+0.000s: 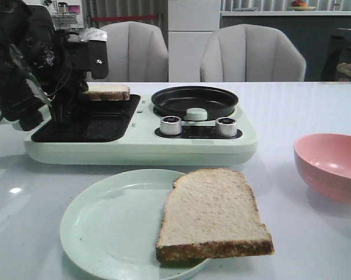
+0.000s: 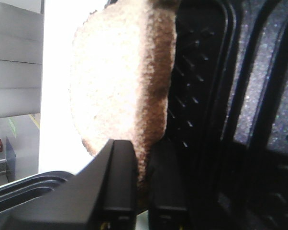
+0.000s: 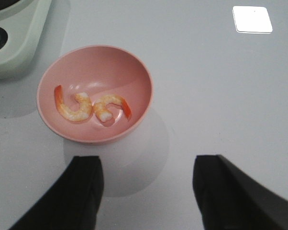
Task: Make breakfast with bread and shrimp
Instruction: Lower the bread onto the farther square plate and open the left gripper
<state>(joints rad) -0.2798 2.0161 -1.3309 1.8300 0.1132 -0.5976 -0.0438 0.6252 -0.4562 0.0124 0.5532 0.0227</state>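
Note:
My left gripper (image 2: 143, 165) is shut on the crust edge of one bread slice (image 2: 122, 81) and holds it over the black ridged grill plate (image 2: 201, 110). In the front view that slice (image 1: 108, 91) hangs just above the grill (image 1: 88, 125) at the left. The second bread slice (image 1: 213, 214) lies half on the pale green plate (image 1: 102, 224) near the front edge. Two curled shrimp (image 3: 77, 106) (image 3: 111, 106) with orange tails lie in the pink bowl (image 3: 134, 72). My right gripper (image 3: 146, 184) is open and empty above the table beside the bowl.
The pale green breakfast maker (image 1: 140, 146) has a round black frying pan (image 1: 194, 100) and two silver knobs (image 1: 170, 125). The pink bowl (image 1: 330, 166) stands at the right of the table. Two grey chairs (image 1: 251, 55) stand behind the table.

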